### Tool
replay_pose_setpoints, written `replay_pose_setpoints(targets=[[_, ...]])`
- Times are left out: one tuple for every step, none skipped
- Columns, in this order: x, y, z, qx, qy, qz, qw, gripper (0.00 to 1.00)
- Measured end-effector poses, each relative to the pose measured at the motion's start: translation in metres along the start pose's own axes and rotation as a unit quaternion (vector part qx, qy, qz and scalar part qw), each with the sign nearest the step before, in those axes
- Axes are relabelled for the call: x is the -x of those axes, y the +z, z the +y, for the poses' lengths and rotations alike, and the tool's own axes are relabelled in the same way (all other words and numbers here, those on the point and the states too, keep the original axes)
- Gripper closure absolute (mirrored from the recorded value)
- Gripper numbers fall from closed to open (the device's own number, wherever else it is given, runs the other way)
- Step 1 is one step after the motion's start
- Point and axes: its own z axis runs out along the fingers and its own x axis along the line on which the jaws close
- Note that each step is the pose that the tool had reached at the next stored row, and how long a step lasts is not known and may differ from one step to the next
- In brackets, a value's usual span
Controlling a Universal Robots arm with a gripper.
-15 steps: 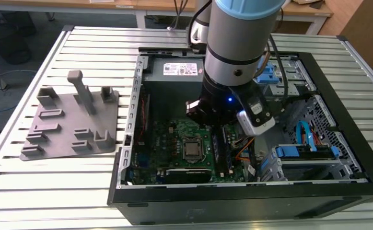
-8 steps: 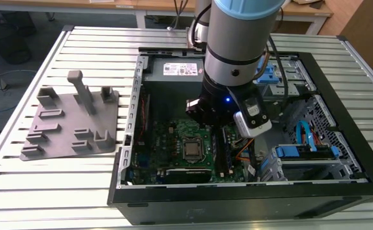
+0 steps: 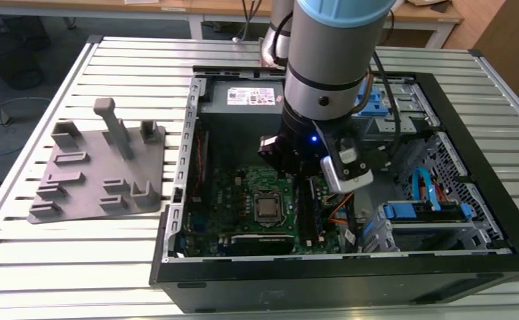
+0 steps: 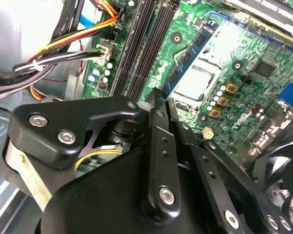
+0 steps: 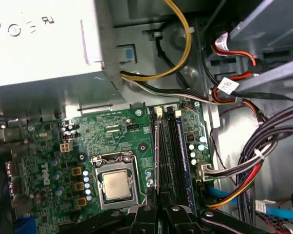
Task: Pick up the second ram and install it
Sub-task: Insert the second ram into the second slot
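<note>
Slatted metal table (image 3: 135, 60), open PC case (image 3: 349, 283); gripper (image 4: 160, 97) pinching second ram (image 4: 190, 54) over green motherboard (image 4: 248, 44).

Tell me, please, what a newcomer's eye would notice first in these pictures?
First, in the exterior view, the big arm reaches into the open computer case on the slatted table. Then, in the second wrist view, the gripper is shut on the second ram, a dark-blue strip seen next to the processor socket of the green motherboard. A grey fixture lies on the table at the exterior view's left.
</note>
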Motion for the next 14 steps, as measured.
replay_pose_setpoints(targets=[[0.0000,0.0001,0.0000,-0.0003,0.010,-0.0004,0.9999,0.86],[0.0000,0.0001,0.0000,-0.0004,0.015,-0.0006,0.9999,0.86],[0.0000,0.0001,0.0000,-0.0006,0.020,-0.0008,0.9998,0.86],[0.0000,0.0002,0.0000,-0.0007,0.026,-0.0010,0.9997,0.86],[0.0000,0.0002,0.0000,-0.0009,0.031,-0.0012,0.9995,0.86],[0.0000,0.0002,0.0000,-0.0010,0.036,-0.0014,0.9994,0.86],[0.0000,0.0003,0.0000,-0.0012,0.041,-0.0015,0.9992,0.86],[0.0000,0.0003,0.0000,-0.0013,0.046,-0.0017,0.9989,0.86],[0.0000,0.0004,0.0000,-0.0014,0.051,-0.0019,0.9987,0.86],[0.0000,0.0004,0.0000,-0.0016,0.056,-0.0021,0.9984,0.86],[0.0000,0.0004,0.0000,-0.0017,0.061,-0.0023,0.9981,0.86],[0.0000,0.0005,0.0000,-0.0019,0.066,-0.0025,0.9978,0.86],[0.0000,0.0005,0.0000,-0.0020,0.071,-0.0027,0.9975,0.86],[0.0000,0.0006,0.0000,-0.0021,0.076,-0.0029,0.9971,0.86]])
